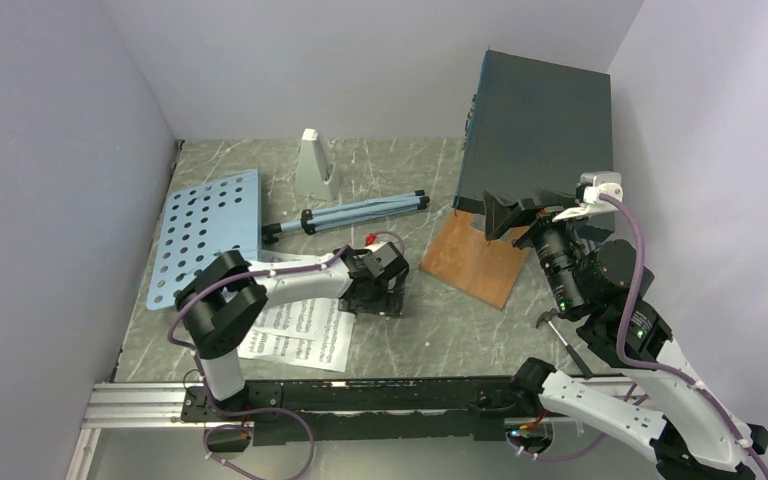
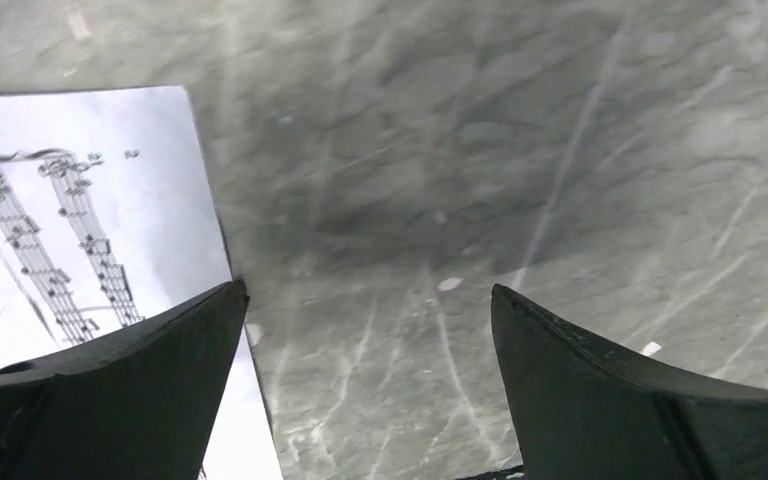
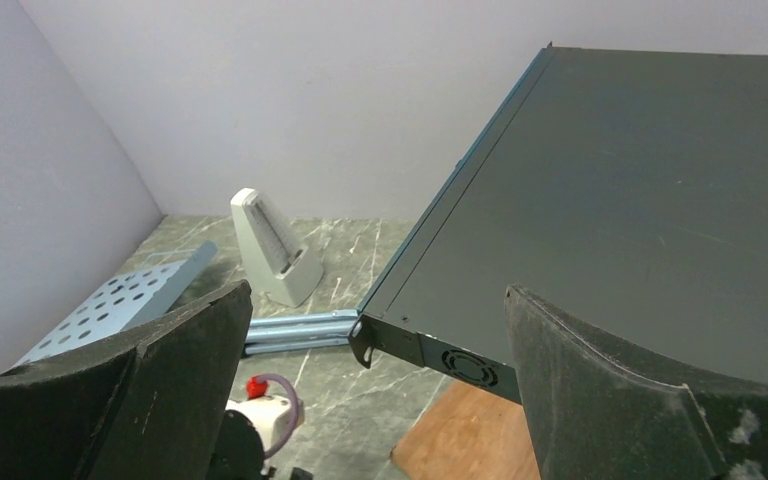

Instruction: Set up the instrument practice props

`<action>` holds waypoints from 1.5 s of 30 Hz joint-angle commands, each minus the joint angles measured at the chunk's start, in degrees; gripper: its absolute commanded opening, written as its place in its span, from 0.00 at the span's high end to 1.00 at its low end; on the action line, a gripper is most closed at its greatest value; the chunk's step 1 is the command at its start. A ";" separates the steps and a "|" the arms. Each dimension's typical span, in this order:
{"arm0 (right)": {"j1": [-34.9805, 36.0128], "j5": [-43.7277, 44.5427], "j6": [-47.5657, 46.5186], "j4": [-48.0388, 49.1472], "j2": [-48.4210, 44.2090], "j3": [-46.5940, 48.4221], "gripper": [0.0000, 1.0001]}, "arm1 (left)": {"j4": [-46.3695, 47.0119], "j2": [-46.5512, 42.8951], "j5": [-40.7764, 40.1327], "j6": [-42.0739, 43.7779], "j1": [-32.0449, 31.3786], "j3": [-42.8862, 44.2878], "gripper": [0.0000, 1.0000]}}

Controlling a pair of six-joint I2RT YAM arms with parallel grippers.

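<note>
1. Nothing appears to be set up yet. The music stand (image 1: 205, 235) lies flat on the worktop (image 1: 400, 180) at the left, with its folded tripod legs (image 1: 360, 212) stretched out to the right.
2. The metronome (image 1: 312, 165) stands upright just behind the legs, near the back wall.
3. The sheet-music pages (image 1: 300, 330) lie flat in front of the stand, beside the left arm's base.
4. The left fingers (image 2: 140, 380) are spread wide and empty. They are pointed down at the worktop, with one finger over the pages' right edge.
5. The right fingers (image 3: 160, 390) are likewise spread and empty, and are held in the air facing the dark box (image 3: 640, 200) and the metronome.
6. The step in hand is judged to be an approach to the pages.
7. For the next move, a thin sheet lying flat must be pinched at its edge, so a low, careful closing is called for. The stand must also be raised upright before anything can be placed on it.
</note>
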 commanded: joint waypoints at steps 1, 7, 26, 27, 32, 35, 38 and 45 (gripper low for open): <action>0.11 0.08 -0.28 2.15 0.22 -0.21 0.00 | -6.23 -3.65 -4.52 -4.87 2.63 -6.55 0.01; 0.11 -1.28 -0.04 2.75 2.20 -0.35 0.00 | -17.29 -14.51 -12.91 -9.26 4.63 -12.49 0.01; 0.11 -5.20 0.72 2.84 5.84 -0.15 0.00 | -20.90 -41.14 -5.84 -1.73 23.86 10.65 0.01; 0.11 -5.58 0.83 2.66 5.92 -0.01 0.00 | -21.39 -42.09 -6.05 -2.29 27.32 11.60 0.01; 0.11 -6.62 1.61 1.75 5.72 -0.04 0.00 | -28.67 -43.37 -8.72 -6.74 39.72 14.98 0.01; 0.12 -6.87 1.69 1.85 5.21 -0.86 0.00 | -35.07 -44.33 -9.02 -10.32 46.88 14.23 0.01; 0.11 -7.22 1.51 1.62 5.15 -1.08 0.00 | -37.35 -49.54 -6.78 -12.81 55.30 9.17 0.01; 0.11 -8.93 0.93 2.58 5.12 -2.12 0.00 | -37.15 -58.06 2.56 -23.42 62.40 -5.77 0.01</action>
